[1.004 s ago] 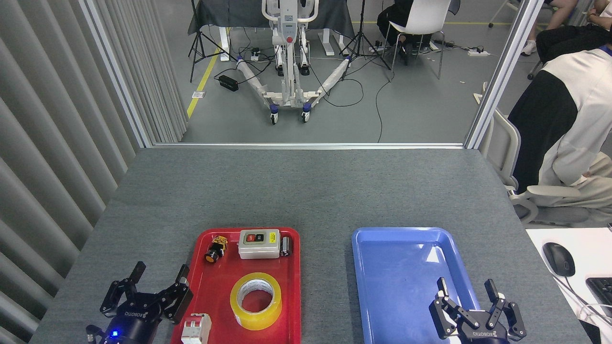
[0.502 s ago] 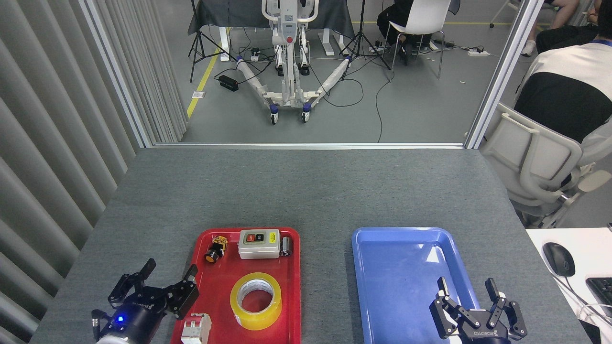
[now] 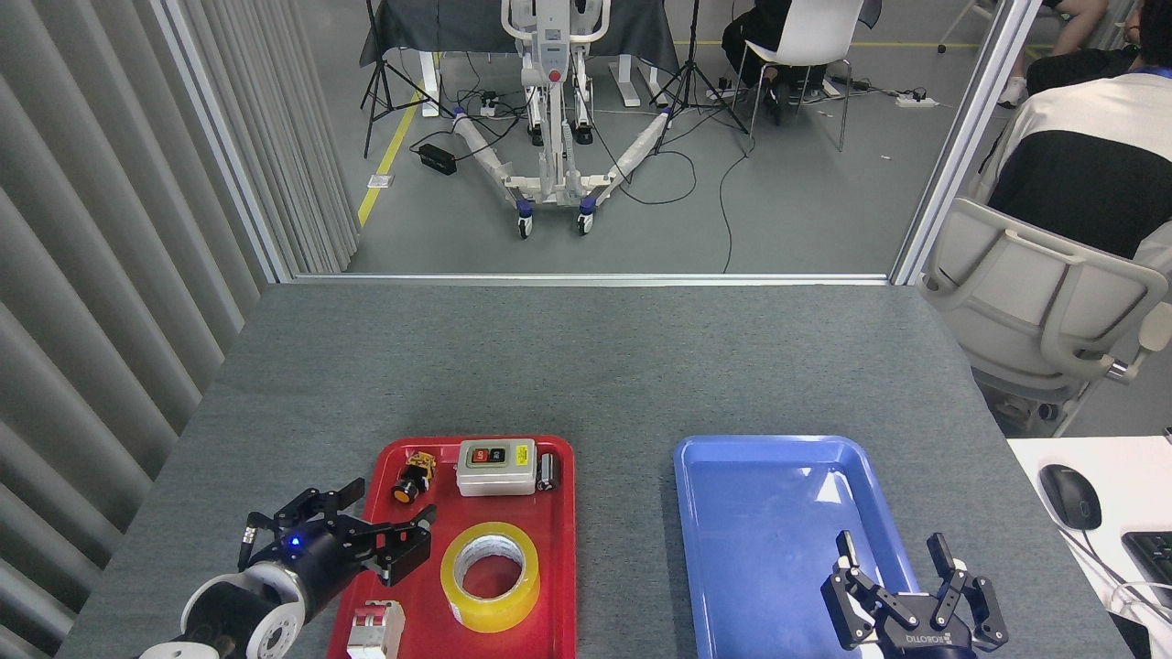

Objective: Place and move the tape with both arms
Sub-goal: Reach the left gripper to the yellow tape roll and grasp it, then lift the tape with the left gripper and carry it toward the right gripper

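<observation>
Yellow tape (image 3: 490,577) lying flat in the near half of the red tray (image 3: 560,586), white core up, touched by nothing. Just left of it, left gripper (image 3: 380,522) over the tray's left edge, fingers spread wide and pointing right toward the roll, holding nothing; blue light lit on its wrist. Below that gripper, in the tray's near-left corner, a white-and-red breaker (image 3: 374,629). Along the tray's far edge: a small yellow-and-black push button (image 3: 414,476), a grey switch box (image 3: 495,466) with red and black buttons, and a small dark cylinder (image 3: 548,471) just beside the box. Well to the right on the grey table (image 3: 586,366), a blue tray (image 3: 732,549) with nothing in it. Over its near-right corner, right gripper (image 3: 902,572), fingers pointing up and parted wide, empty. Further right, a black mouse (image 3: 1069,496) on a white desk. Beyond the table, a person (image 3: 1085,174) seated in a grey chair (image 3: 1044,311).
</observation>
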`<action>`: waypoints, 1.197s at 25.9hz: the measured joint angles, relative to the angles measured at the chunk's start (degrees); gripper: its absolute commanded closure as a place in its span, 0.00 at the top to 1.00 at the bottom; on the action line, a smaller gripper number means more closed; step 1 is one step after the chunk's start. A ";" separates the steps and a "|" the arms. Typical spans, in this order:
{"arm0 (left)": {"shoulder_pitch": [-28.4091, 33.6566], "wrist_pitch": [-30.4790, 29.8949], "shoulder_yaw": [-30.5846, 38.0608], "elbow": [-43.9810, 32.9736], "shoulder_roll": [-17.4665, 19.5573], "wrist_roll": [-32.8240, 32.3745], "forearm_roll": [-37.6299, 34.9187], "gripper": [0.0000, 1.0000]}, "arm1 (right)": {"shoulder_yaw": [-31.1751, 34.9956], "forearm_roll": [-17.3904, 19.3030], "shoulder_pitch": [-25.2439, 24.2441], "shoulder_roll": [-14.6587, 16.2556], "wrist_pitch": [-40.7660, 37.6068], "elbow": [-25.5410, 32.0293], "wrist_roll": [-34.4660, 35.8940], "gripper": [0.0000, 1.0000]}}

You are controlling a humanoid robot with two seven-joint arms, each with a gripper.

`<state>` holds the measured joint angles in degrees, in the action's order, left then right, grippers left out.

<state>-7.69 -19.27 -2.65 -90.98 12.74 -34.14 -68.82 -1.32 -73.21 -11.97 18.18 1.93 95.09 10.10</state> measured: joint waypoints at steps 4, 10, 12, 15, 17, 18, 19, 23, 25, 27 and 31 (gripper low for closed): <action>-1.67 -0.05 -3.62 1.23 -1.13 -6.11 0.03 0.99 | 0.00 -0.01 0.00 -0.01 -0.01 0.01 -0.03 1.00; -2.90 0.38 -6.70 3.44 -3.48 -7.90 0.00 0.99 | 0.00 -0.12 0.01 -0.06 -0.06 -0.02 -0.26 1.00; -3.62 0.49 -6.98 5.39 -3.85 -8.12 -0.08 0.99 | 0.00 -0.15 0.01 -0.07 -0.08 -0.06 -0.27 1.00; -4.69 0.52 -7.14 7.61 -4.16 -8.22 -0.28 0.87 | 0.00 -0.17 0.00 -0.07 -0.08 -0.08 -0.28 1.00; -5.04 0.53 -7.22 8.65 -4.38 -8.26 -0.46 0.84 | 0.00 -0.17 0.00 -0.06 -0.08 -0.08 -0.28 1.00; -5.24 0.53 -7.24 9.29 -4.56 -8.27 -0.53 0.84 | 0.00 -0.18 0.00 -0.04 -0.08 -0.08 -0.28 1.00; -5.41 0.53 -7.26 9.93 -4.70 -8.28 -0.58 0.84 | 0.00 -0.18 0.00 -0.04 -0.08 -0.08 -0.28 1.00; -6.45 0.54 -7.87 12.68 -4.93 -8.36 -0.77 0.74 | 0.00 -0.20 0.00 -0.05 -0.08 -0.08 -0.28 1.00; -6.88 0.54 -8.11 13.78 -4.94 -8.36 -0.84 0.62 | 0.00 -0.23 0.01 -0.06 -0.08 -0.09 -0.29 1.00; -7.16 0.54 -8.23 14.60 -4.91 -8.36 -0.87 0.41 | 0.00 -0.25 0.01 -0.07 -0.08 -0.09 -0.30 1.00; -7.31 0.03 -8.30 15.42 -4.65 -8.81 -0.73 0.00 | 0.00 -0.36 0.00 -0.15 -0.08 -0.09 -0.42 1.00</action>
<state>-15.00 -19.24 -10.95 -75.55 8.09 -42.95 -69.55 -1.32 -73.57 -11.97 18.03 1.85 95.00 9.69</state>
